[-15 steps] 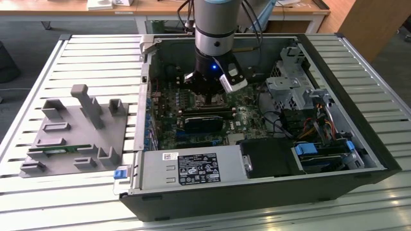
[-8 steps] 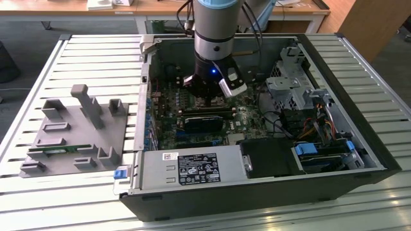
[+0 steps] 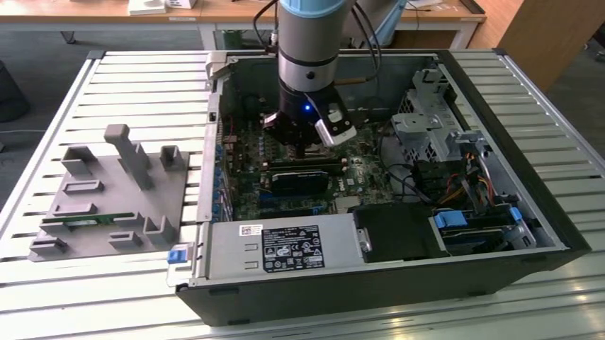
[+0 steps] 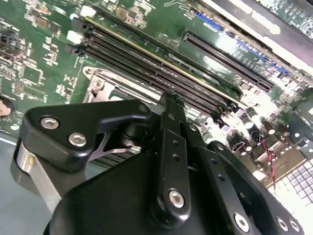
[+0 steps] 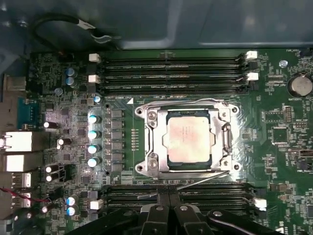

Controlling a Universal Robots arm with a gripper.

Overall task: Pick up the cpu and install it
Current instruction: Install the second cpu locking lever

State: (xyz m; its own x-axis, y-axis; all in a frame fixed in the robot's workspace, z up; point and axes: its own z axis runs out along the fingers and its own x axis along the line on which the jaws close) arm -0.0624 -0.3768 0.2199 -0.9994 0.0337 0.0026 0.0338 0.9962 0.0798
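The setting is a robotics lab or assembly test workshop. An open computer case (image 3: 397,234) lies on a slatted metal workbench (image 3: 113,78), exposing its green motherboard (image 5: 274,147). A grey parts fixture (image 3: 104,205) sits on the bench at the exterior view's left. A robot arm (image 3: 307,49) stands over the case. Wooden desks (image 3: 227,10) line the background.

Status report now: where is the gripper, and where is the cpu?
Gripper shut and empty, over the motherboard. Cpu lies flat inside the socket frame. Nothing on top of it.
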